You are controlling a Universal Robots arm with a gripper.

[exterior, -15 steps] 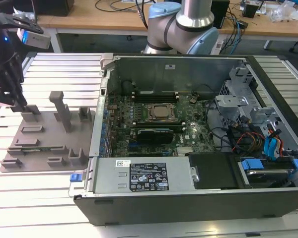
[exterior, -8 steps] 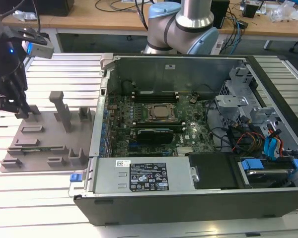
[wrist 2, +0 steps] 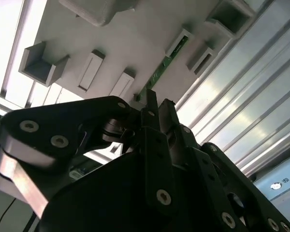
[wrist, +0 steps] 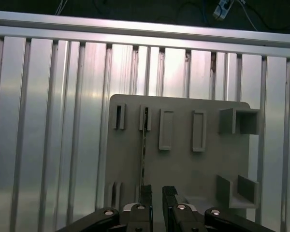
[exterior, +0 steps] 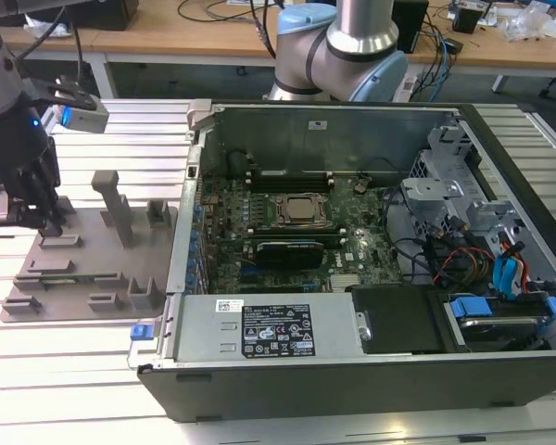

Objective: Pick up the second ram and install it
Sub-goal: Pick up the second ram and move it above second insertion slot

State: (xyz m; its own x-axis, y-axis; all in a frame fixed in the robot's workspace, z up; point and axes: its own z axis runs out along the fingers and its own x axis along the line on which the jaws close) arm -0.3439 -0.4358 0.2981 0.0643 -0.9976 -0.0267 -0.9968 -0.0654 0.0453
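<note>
The hand (wrist: 157, 189) hangs low over the grey tray (wrist: 183, 164). Its fingers (wrist: 146, 198) are a narrow gap apart, with nothing between them. The green memory stick (wrist: 144, 145) stands on edge in the tray's slots, one end close by the fingertips; I cannot tell whether they touch. In the exterior view the tray lies on the slatted tabletop (exterior: 74, 362), at nine o'clock of the open computer case (exterior: 352, 394).

Exterior view high; both wrist views near tray (wrist 2: 135, 38) (wrist: 183, 169).
</note>
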